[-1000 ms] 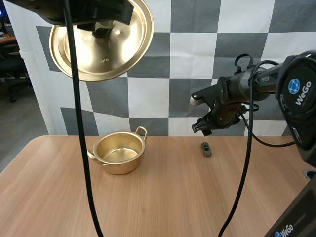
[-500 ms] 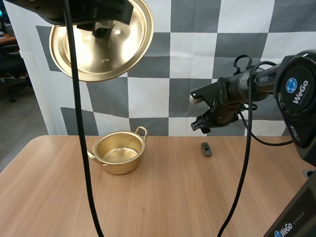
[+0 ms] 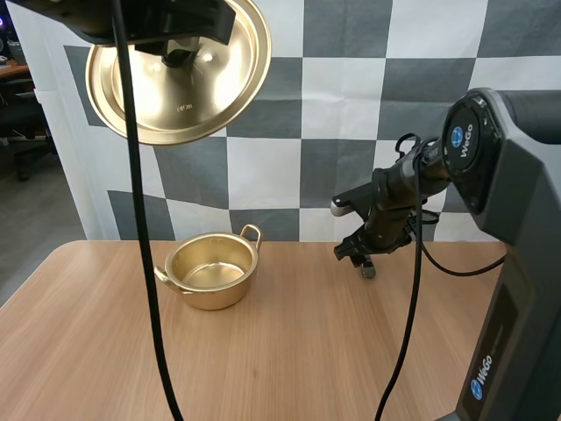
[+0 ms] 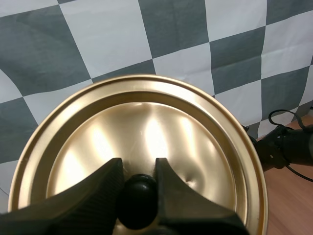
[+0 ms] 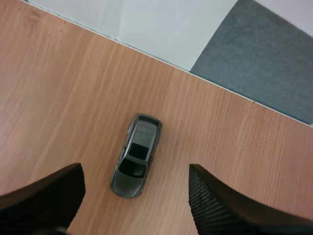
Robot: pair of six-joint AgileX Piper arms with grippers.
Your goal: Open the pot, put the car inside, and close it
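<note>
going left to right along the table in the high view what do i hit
pot → car. The lid hangs in the air across the pot's whole span, and the right gripper hovers at the car, so neither gets its own place in the order.

Light-brown wood-grain table [image 3: 289,351]: flat top, rounded far-left corner. Grain runs front to back. Grey floor [image 3: 35,219] beyond its left edge.
</note>
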